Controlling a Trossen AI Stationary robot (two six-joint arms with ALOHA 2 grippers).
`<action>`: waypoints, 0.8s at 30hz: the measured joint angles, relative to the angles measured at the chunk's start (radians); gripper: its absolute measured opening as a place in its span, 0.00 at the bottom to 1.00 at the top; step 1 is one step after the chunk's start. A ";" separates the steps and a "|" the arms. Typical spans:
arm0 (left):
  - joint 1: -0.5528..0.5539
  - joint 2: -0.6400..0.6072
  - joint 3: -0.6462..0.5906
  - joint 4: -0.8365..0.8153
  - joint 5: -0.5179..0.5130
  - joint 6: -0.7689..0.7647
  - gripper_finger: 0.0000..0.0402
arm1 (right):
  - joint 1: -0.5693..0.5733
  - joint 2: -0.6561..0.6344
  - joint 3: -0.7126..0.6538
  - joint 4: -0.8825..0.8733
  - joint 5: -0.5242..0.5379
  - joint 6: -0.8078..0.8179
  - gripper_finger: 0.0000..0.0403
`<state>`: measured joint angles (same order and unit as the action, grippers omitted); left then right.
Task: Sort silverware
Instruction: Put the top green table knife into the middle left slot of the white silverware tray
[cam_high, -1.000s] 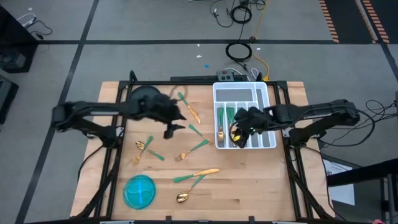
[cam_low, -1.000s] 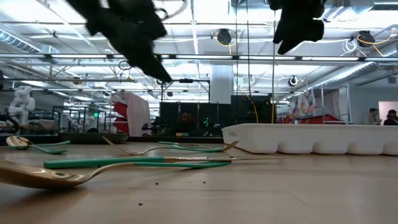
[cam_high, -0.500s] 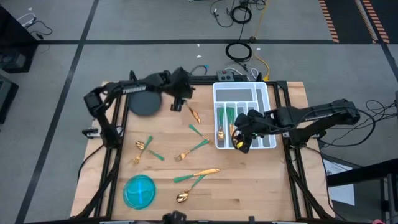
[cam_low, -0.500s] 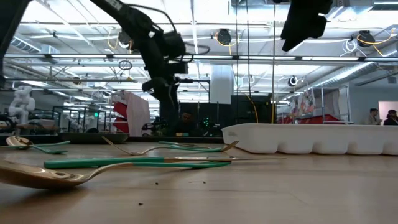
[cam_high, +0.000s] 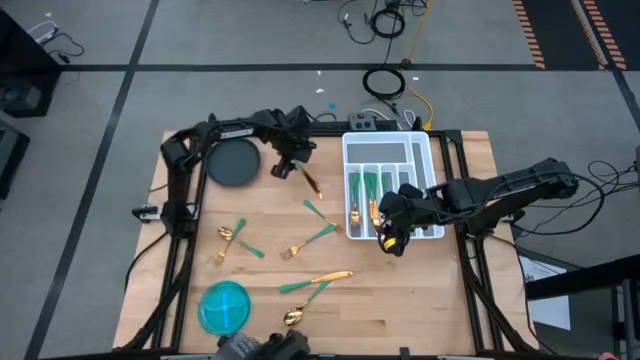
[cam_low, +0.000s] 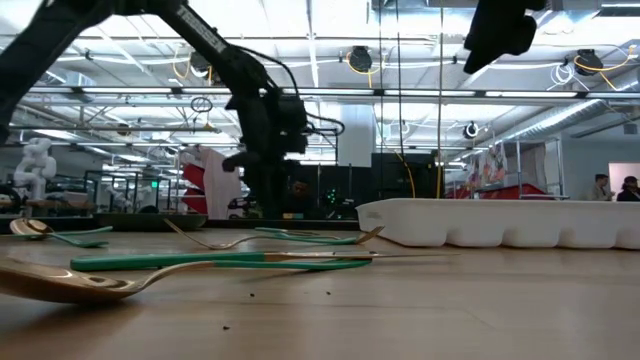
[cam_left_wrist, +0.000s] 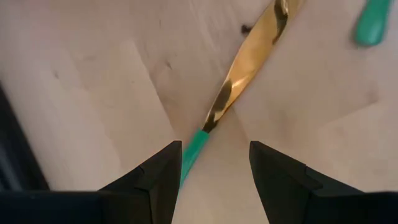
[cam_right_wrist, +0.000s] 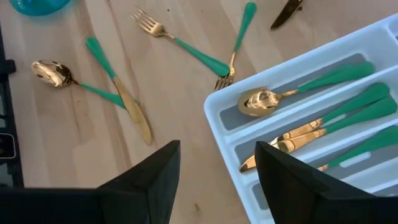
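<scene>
Gold-headed, teal-handled silverware lies scattered flat on the wooden table: a knife (cam_high: 311, 182) at the far side, two forks (cam_high: 312, 228) in the middle, two pieces (cam_high: 234, 240) to the left, and a knife and spoon (cam_high: 310, 290) near the front. More pieces lie in the white tray (cam_high: 425, 150). My left gripper (cam_high: 292, 166) is low over the far knife (cam_left_wrist: 249, 62) and open, with its fingers on either side of the teal handle (cam_left_wrist: 194, 146). My right gripper (cam_high: 388, 240) hangs open and empty at the tray's near left corner (cam_right_wrist: 214, 112).
A dark round plate (cam_high: 233, 163) sits at the far left, close to my left arm. A blue bowl (cam_high: 224, 306) stands at the near left. The tray takes up the far right of the table. Bare wood shows in front of the tray.
My left arm has swung from the middle of the table toward the far edge and come down over the far knife. My right gripper has drifted only slightly toward the near edge. The silverware has stayed put.
</scene>
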<state>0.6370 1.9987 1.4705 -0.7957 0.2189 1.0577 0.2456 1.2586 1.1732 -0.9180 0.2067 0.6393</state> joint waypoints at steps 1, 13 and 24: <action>0.000 0.015 0.006 0.001 -0.007 0.004 0.49 | 0.002 0.000 0.000 0.000 0.000 0.008 0.50; -0.001 0.099 0.041 -0.002 -0.018 0.077 0.46 | 0.005 0.000 0.000 0.001 0.000 0.031 0.50; -0.026 0.179 0.047 0.018 -0.058 0.058 0.08 | 0.005 0.000 0.000 0.001 0.000 0.054 0.50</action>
<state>0.6109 2.1773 1.5172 -0.7782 0.1604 1.1153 0.2508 1.2587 1.1728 -0.9173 0.2070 0.6937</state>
